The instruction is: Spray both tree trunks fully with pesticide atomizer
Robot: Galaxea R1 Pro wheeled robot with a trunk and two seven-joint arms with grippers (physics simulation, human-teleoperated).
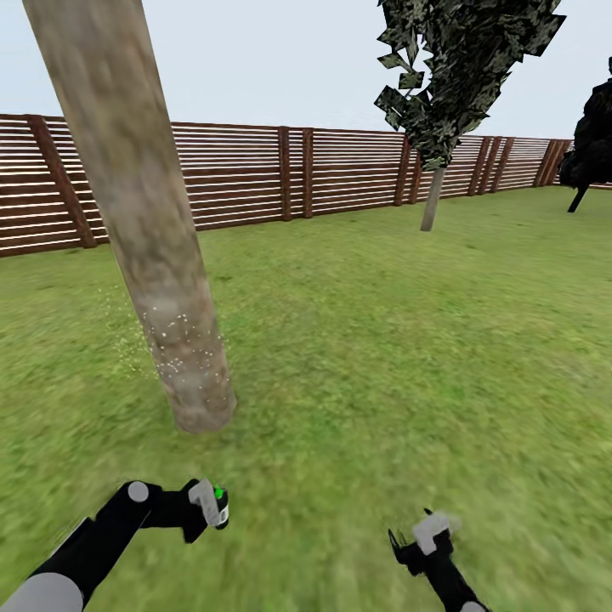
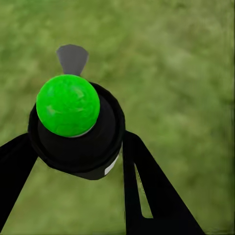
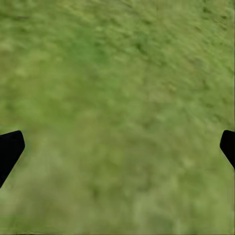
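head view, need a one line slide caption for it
Left gripper holds the pesticide atomizer below a near tree trunk flecked with white pesticide specks; right gripper open over grass.

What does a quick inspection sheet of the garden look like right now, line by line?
Surface: grass lawn, no bare patches seen.
Job's things: atomizer, green-capped, held in the left end effector; near tree trunk has white pesticide specks on its lower part only; far tree stands by the fence, no specks discernible.
Clutter: nothing seen.
End effectors: left shut on the atomizer; right end effector open, empty over grass.
Cables: nothing seen.
Surroundings: slatted wooden fence; dark tree at far right.
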